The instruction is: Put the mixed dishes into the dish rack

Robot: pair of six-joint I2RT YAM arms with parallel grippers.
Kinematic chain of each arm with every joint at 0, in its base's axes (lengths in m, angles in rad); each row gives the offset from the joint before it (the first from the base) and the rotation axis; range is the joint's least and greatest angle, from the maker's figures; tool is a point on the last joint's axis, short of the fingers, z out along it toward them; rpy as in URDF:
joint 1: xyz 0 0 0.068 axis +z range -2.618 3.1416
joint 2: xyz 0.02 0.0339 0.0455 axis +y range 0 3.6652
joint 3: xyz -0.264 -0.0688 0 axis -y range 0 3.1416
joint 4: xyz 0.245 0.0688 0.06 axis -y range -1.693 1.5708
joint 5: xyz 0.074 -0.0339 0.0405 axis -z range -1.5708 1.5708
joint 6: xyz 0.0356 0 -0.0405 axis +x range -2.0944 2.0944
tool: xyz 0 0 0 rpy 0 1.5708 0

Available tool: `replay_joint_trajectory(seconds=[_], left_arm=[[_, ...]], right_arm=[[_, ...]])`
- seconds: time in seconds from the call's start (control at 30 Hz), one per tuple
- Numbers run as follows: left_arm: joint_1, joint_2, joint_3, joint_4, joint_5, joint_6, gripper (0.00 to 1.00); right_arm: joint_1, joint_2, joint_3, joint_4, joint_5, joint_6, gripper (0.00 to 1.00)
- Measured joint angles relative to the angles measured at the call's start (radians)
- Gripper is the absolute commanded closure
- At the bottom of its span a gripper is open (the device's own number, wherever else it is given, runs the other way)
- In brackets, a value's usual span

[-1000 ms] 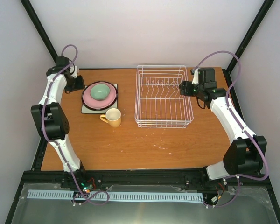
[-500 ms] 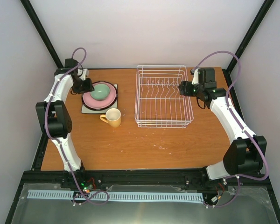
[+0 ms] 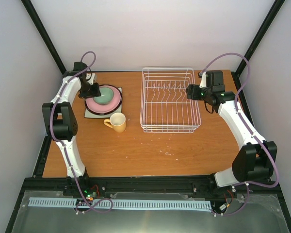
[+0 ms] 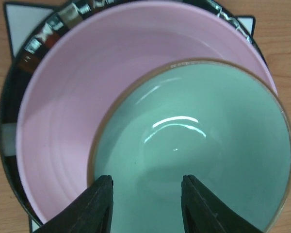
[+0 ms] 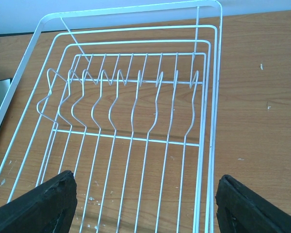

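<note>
**A:** What is on the far left?

**B:** The left gripper (image 3: pixel 93 90) is over the stack of dishes, at about ten o'clock on the table (image 3: pixel 136 150). Its wrist view shows the fingers (image 4: pixel 101 204) set fairly narrow. They are apart, with nothing pinched between them, above the near side of the small pale-green bowl (image 4: pixel 194 145).

**A:** Are they touching the bowl?

**B:** I cannot tell.

**A:** And the stack itself?

**B:** The bowl sits in the pink round plate (image 4: pixel 63 111), off-centre toward four o'clock in the wrist view. Under that lies the black-rimmed plate (image 4: pixel 39 39), and at the bottom is the square off-white plate (image 4: pixel 24 12), with only its corners showing.

**A:** The mug?

**B:** The yellow handled mug (image 3: pixel 117 122) stands upright at five o'clock from the stack, just beside the square plate. Its handle points to nine o'clock.

**A:** Further right?

**B:** The dish rack (image 3: pixel 169 99) is at three o'clock from the stack, well apart from it, with no dishes in it.

**A:** And the right arm?

**B:** The right gripper (image 3: pixel 190 91) hangs at the rack's right rim, around two o'clock. Its jaws are spread wide, they hold nothing, and it faces across the prongs (image 5: pixel 136 82).
</note>
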Motion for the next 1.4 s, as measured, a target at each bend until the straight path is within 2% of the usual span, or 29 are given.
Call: replay_joint_trajectory(seconds=[0.13,0.4,1.0,1.1,1.27,1.4], left_arm=[[0.001,-0.012,0.021,0.008,-0.012,-0.002,0.57],[0.001,-0.048,0.052,0.016,-0.063,-0.003,0.59],[0.001,-0.009,-0.041,0.05,-0.085,-0.006,0.61],[0.001,0.003,-0.06,0.055,-0.082,-0.006,0.68],[0.001,0.024,-0.068,0.065,-0.072,-0.005,0.97],[0.003,0.021,-0.052,0.082,-0.032,0.002,1.0]], right_arm=[[0.0,0.0,0.0,0.0,-0.001,0.0,0.23],[0.0,0.012,0.0,0.0,-0.002,0.0,0.22],[0.0,0.03,0.017,-0.006,0.0,0.0,0.22],[0.0,0.033,0.018,-0.007,0.0,0.0,0.22],[0.0,0.042,0.019,-0.009,0.003,0.0,0.23],[0.0,0.05,0.032,-0.014,0.004,0.001,0.23]])
